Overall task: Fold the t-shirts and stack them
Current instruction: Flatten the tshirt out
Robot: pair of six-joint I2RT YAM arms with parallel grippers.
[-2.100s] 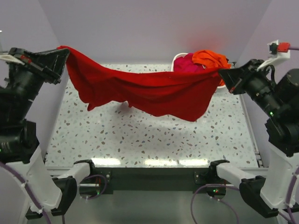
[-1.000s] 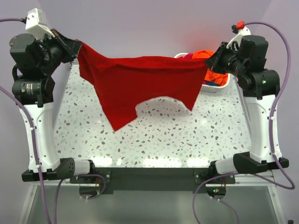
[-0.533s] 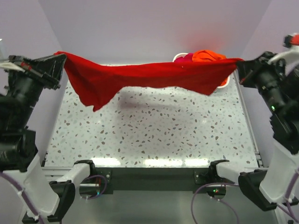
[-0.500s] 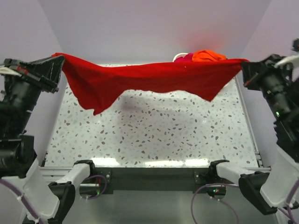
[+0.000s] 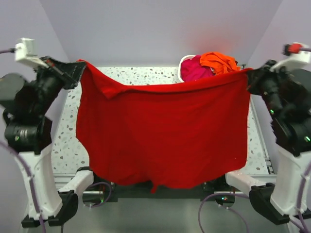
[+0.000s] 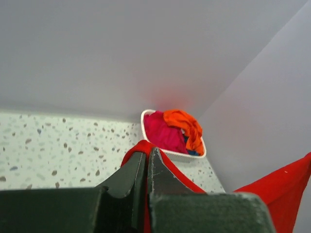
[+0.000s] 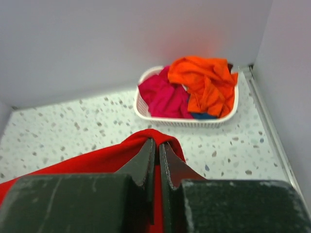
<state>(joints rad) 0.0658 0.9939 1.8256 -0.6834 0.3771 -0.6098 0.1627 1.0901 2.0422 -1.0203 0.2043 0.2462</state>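
Legend: my left pincer [image 5: 77,67], at the left, and my right pincer [image 5: 249,76], at the right, each pinch an upper corner of the hanging shirt [image 5: 165,131]. It is spread between them above the table [image 5: 141,74]. Behind it, at the far right corner, the basket [image 5: 183,61] holds a second shirt [image 5: 194,72], with a third shirt [image 5: 219,60] to its right.

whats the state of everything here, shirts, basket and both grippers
red t-shirt: unfolded, hanging spread between both grippers
left gripper: shut on one top corner of the red t-shirt
right gripper: shut on the other top corner
magenta t-shirt: crumpled, unfolded, in the basket
orange t-shirt: crumpled, unfolded, in the basket
basket: upright, holding both crumpled shirts
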